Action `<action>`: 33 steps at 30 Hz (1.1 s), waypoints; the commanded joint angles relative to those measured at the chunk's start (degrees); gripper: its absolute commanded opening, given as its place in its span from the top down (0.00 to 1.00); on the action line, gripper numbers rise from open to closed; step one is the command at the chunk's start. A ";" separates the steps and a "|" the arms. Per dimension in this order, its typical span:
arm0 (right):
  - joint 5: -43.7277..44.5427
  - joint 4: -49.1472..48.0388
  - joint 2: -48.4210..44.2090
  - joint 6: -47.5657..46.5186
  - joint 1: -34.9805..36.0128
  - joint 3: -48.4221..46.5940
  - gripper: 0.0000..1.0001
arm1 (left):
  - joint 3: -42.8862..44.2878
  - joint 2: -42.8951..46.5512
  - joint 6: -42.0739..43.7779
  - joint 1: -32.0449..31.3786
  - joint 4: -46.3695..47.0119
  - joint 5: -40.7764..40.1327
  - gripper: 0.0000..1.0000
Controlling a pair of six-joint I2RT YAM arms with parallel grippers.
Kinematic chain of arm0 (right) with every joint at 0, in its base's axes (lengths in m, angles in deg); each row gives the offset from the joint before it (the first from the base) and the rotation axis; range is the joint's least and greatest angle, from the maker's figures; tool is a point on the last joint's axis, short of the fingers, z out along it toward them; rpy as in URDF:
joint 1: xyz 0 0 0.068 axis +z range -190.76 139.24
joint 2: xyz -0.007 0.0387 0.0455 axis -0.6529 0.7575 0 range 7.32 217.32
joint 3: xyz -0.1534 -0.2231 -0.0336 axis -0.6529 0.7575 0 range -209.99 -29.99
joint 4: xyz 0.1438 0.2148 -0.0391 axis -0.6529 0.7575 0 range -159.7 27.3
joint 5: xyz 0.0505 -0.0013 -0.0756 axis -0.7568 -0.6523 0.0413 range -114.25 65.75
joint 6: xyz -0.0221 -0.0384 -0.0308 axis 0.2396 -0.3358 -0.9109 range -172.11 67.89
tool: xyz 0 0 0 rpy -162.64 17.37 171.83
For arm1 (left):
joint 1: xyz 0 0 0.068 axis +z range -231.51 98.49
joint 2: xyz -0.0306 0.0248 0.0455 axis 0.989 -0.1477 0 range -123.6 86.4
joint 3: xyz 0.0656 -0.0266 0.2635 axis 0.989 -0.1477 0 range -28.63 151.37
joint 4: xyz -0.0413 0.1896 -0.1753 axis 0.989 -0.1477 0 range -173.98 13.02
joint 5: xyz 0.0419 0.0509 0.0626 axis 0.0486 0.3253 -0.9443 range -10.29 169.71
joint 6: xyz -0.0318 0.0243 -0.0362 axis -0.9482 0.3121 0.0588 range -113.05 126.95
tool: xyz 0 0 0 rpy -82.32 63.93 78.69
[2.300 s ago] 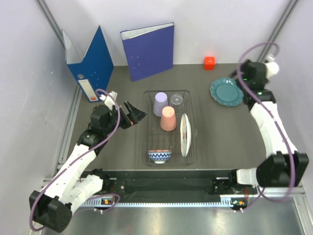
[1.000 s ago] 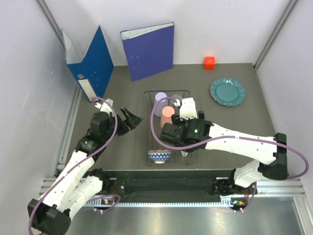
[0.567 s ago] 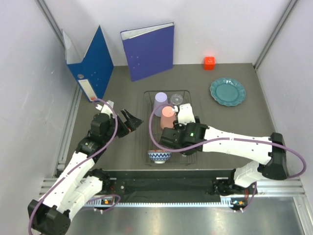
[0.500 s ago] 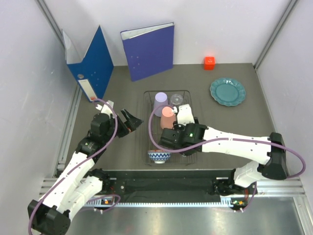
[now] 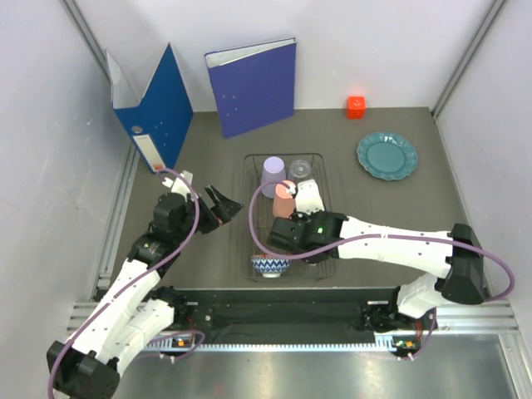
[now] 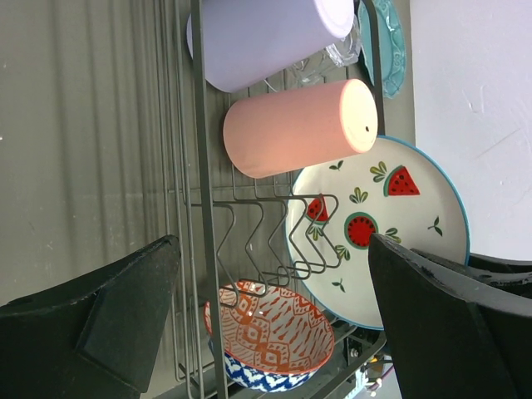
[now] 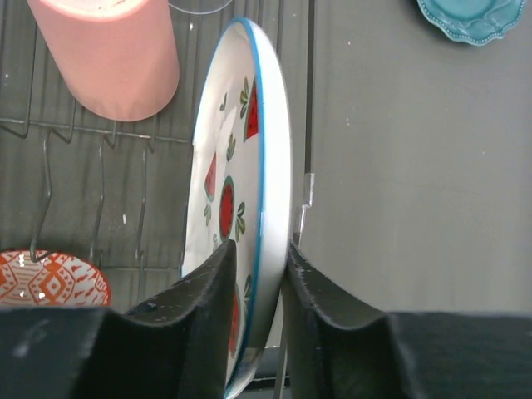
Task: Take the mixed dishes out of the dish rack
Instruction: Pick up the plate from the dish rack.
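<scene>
While the dish rack (image 6: 199,166) sits directly ahead of the left gripper (image 6: 273,245), whose jaws stand fully apart and empty, the right gripper (image 7: 259,253) straddles the rim of the white watermelon plate (image 7: 229,199). This plate stands on edge in the rack. One finger lies close against each face; a firm clamp cannot be confirmed.

- Teal scalloped plate (image 5: 386,155): on the table outside the rack, ahead and right of the right gripper.
- Pink cup (image 7: 112,58): in the rack, ahead-left of the right gripper.
- Lavender cup (image 6: 258,37): just beyond the pink cup.
- Patterned bowl (image 6: 270,332): left of the right gripper.
- Clear tumbler (image 5: 300,168): beside the lavender cup.
</scene>
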 commanded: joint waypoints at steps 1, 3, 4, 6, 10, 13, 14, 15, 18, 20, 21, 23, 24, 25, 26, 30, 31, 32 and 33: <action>0.29 -1.84 -0.26 -0.79 -0.46 -0.09 0.76 | -0.25 1.06 0.06 -0.30 1.54 -0.23 0.01; 0.56 -1.66 -0.53 -0.70 -0.55 -0.36 0.85 | -0.25 0.97 0.06 -0.30 1.54 -0.23 0.01; 0.56 -1.49 -0.70 -0.53 -0.55 -0.36 0.89 | -0.25 0.97 0.06 -0.30 1.54 -0.23 0.01; 0.91 -1.22 -1.06 -0.26 -0.55 -0.36 1.00 | -0.25 0.89 0.06 -0.30 1.62 -0.23 0.01; 1.87 0.00 -1.49 0.35 -0.64 -1.23 1.00 | -0.16 0.89 0.15 -0.38 1.62 -0.23 0.01; 2.75 1.06 -2.02 0.53 -0.55 -2.72 1.00 | 0.10 0.89 0.15 -0.38 1.54 -0.32 0.01; 2.93 1.32 -2.11 0.53 -0.46 -3.25 1.00 | 0.19 0.80 0.23 -0.38 1.54 -0.41 0.01; 3.19 1.41 -2.37 0.10 -0.46 -3.87 1.00 | 0.28 0.88 0.23 -0.38 1.36 -0.49 0.01; 4.33 3.25 -2.55 -0.52 -0.38 -6.94 1.00 | 0.37 0.71 0.32 -0.38 1.45 -0.67 0.01; 5.47 4.84 -2.46 -0.79 -0.38 -9.66 1.00 | 0.37 0.71 0.32 -0.30 1.45 -0.67 0.01; 5.74 5.36 -2.38 -1.05 -0.20 -10.54 1.00 | 0.45 0.54 0.32 -0.38 1.45 -0.67 0.01; 6.62 6.86 -2.29 -1.40 -0.20 -13.00 1.00 | 0.54 0.36 0.41 -0.38 1.53 -0.67 0.01; 6.79 7.30 -2.29 -1.58 -0.20 -13.80 1.00 | 0.63 0.27 0.41 -0.38 1.54 -0.67 0.01; 6.97 7.65 -2.37 -1.93 -0.20 -14.85 1.00 | 0.72 0.36 0.50 -0.38 1.54 -0.67 0.01; 6.89 7.91 -2.37 -2.10 -0.20 -15.29 1.00 | 0.72 0.36 0.58 -0.30 1.54 -0.76 0.01; 7.24 8.97 -2.99 -2.98 -0.20 -17.67 1.00 | 1.16 0.18 0.85 -0.30 1.19 -0.76 0.01; 7.15 8.80 -3.51 -3.25 -0.11 -18.28 1.00 | 1.25 0.18 0.85 -0.38 1.44 -0.76 0.01; 6.97 8.36 -3.87 -4.38 -0.20 -18.37 1.00 | 1.25 0.01 0.85 -0.30 1.45 -0.84 0.01; 6.80 7.31 -4.39 -4.83 -0.20 -18.37 1.00 | 1.16 -0.08 0.85 -0.38 1.53 -0.67 0.01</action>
